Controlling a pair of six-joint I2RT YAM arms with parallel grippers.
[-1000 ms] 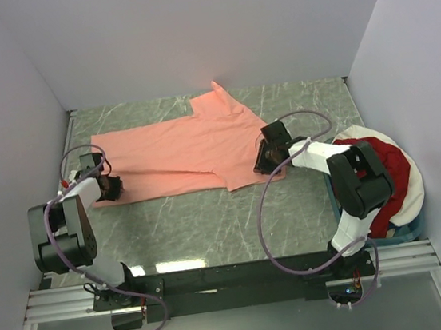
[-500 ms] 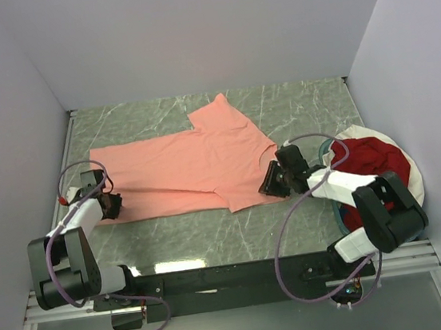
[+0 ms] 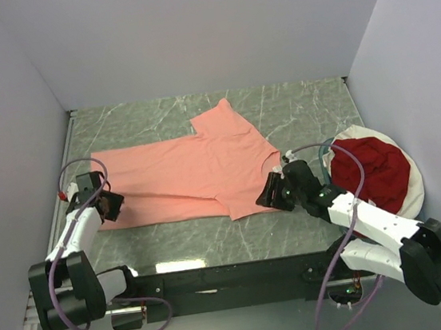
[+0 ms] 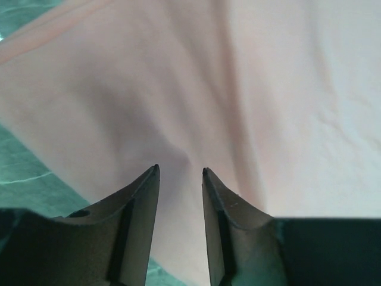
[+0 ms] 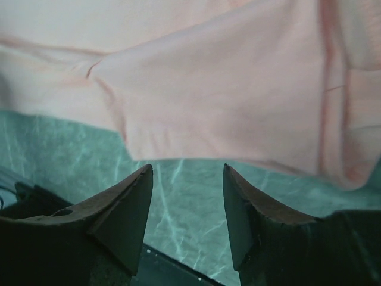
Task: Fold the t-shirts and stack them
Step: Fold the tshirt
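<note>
The salmon-pink t-shirt lies spread flat on the green marble table, one sleeve pointing to the back. My left gripper rests at the shirt's left near corner. In the left wrist view its jaws stand slightly apart above the pink cloth, which puckers just ahead of the tips. My right gripper sits at the shirt's right near edge. In the right wrist view it is open over bare table, with the cloth edge just beyond. The dark red t-shirt lies crumpled in the basket.
The white-rimmed round basket stands at the right, close behind my right arm. White walls close in the table at the back and both sides. The black rail with the arm bases runs along the near edge.
Both grippers drew back toward the near edge and the pink shirt slid nearer with them. The right gripper now stands open just off the shirt's edge.
</note>
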